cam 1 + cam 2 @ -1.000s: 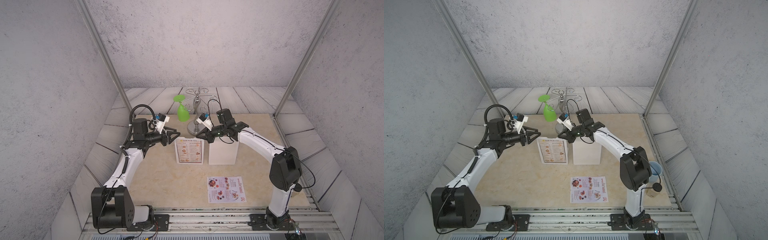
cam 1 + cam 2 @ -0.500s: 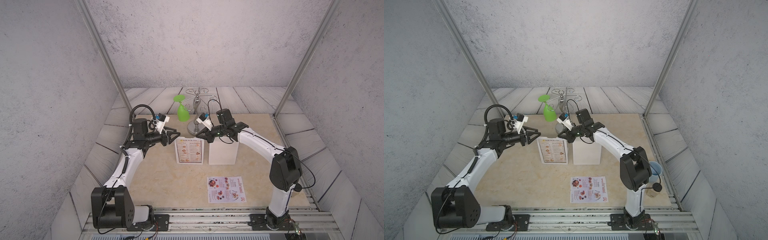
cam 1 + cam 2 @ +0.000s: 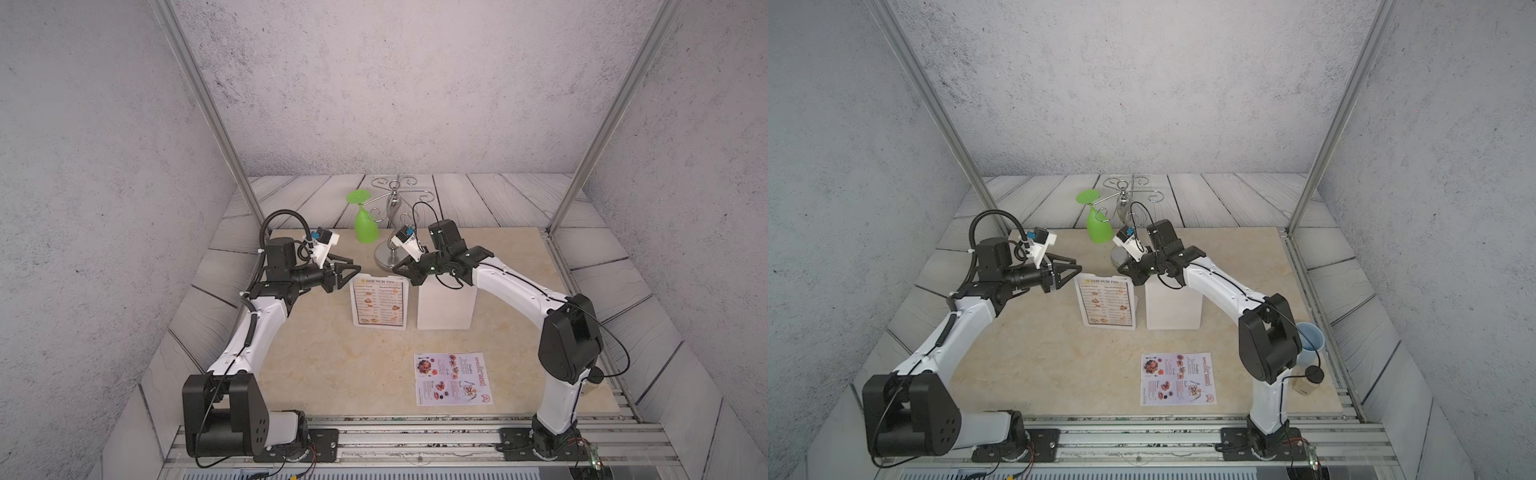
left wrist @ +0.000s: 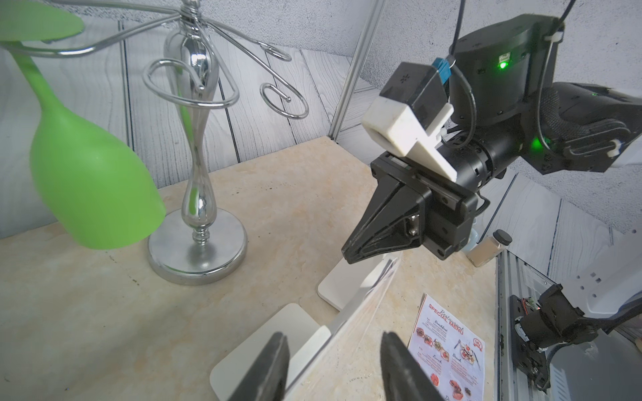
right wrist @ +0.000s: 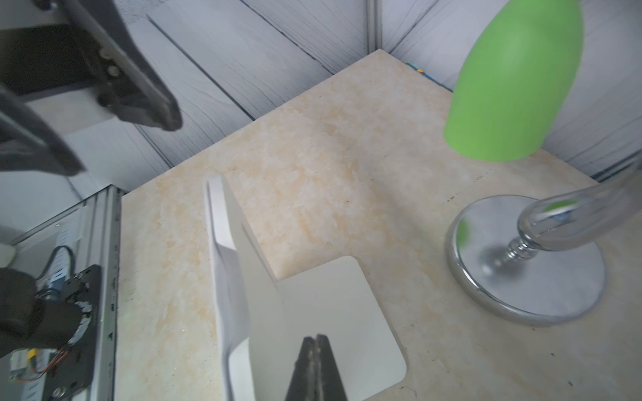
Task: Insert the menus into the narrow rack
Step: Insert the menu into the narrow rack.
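Beige tabletop (image 3: 332, 365) under two robot arms. Two white racks (image 3: 446, 305) at centre. Two menus: "DIM SUM INN" (image 3: 378, 301) standing upright at the left rack; red-titled "SPECIAL MENU" (image 4: 448, 343) lying flat nearer the front, well apart. One silver stand (image 3: 392, 232), one green glass (image 3: 365, 226) hanging from it. Left gripper (image 3: 355, 267) parted, jaws in the air near the standing menu's edge, seemingly not touching. Right gripper (image 5: 316, 342) pinched fully closed above the racks.

Upright menu (image 3: 379, 302) in rack (image 3: 446, 307); flat menu (image 3: 453, 379) lies before it.
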`<state>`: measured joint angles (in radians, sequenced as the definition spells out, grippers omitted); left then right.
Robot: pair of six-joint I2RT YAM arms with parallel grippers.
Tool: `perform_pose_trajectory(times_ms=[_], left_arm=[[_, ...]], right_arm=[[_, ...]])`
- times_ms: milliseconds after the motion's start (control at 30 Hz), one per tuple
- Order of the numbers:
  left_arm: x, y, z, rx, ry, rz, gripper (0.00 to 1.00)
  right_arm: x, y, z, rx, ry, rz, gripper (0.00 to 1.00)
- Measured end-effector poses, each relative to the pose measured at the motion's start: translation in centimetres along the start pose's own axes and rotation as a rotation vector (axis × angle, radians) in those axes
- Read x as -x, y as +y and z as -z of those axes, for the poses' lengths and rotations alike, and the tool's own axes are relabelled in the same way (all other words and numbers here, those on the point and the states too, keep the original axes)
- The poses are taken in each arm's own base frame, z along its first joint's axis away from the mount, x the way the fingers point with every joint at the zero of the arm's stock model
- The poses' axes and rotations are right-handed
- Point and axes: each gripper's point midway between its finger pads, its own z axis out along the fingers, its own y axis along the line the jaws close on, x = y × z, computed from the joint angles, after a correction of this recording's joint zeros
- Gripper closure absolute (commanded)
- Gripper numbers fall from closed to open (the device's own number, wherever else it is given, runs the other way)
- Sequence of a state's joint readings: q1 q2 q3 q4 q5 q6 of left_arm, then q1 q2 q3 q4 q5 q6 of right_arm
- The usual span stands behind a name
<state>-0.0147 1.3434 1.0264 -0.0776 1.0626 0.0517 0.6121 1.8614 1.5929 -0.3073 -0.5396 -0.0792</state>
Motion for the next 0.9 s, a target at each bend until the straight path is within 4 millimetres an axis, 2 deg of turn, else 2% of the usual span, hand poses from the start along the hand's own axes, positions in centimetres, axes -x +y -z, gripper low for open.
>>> perform_pose_trajectory(times_ms=[267,600,900], left_arm=[[0.1,0.0,0.0,0.0,-0.003,0.002,0.53],[0.0,0.0,0.0,0.001,-0.002,0.005,0.53],[0.0,0.0,0.0,0.001,-0.002,0.005,0.52]], right_arm=[[0.0,-1.1,-0.1,-0.167,0.005,0.008,0.96],[0.7,-0.9,-0.2,-0.296,0.022,0.042,0.95],[1.1,-0.2,-0.1,-0.322,0.033,0.057,0.94]])
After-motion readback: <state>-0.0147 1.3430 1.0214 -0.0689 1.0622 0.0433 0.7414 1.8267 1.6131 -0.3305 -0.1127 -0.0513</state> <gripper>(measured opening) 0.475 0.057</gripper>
